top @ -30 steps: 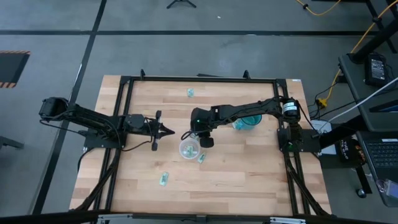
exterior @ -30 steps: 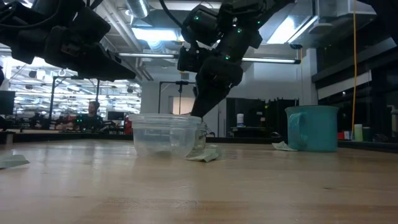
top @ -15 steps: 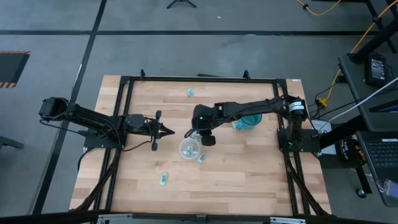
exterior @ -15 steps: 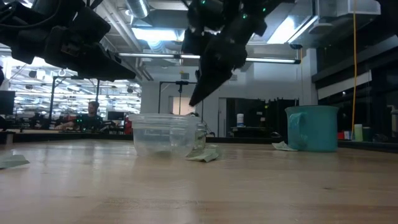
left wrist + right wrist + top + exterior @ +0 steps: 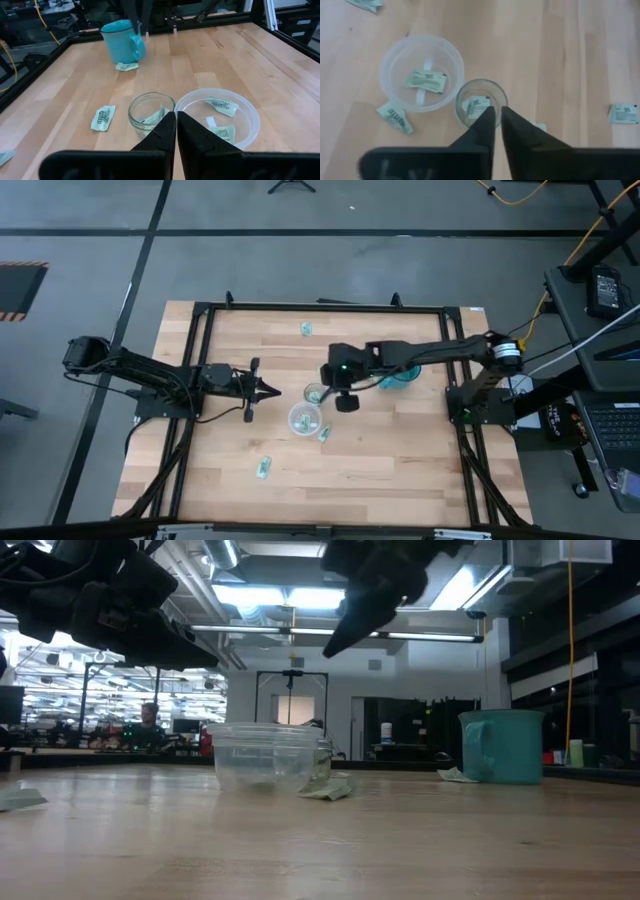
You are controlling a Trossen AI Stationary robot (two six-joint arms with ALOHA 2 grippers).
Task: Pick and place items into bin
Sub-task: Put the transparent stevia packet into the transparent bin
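Where the wooden counter (image 5: 400, 460) spreads widest, a teal mug (image 5: 405, 376) stands behind the right arm. The clear bin (image 5: 303, 419) holds packets (image 5: 425, 80), the small glass jar (image 5: 315, 393) beside it another; the wrist views show this best. More lie loose (image 5: 263, 468). The right pincer (image 5: 333, 392) hangs above the jar, closed and empty; the left pincer (image 5: 275, 391) waits nearby, closed.
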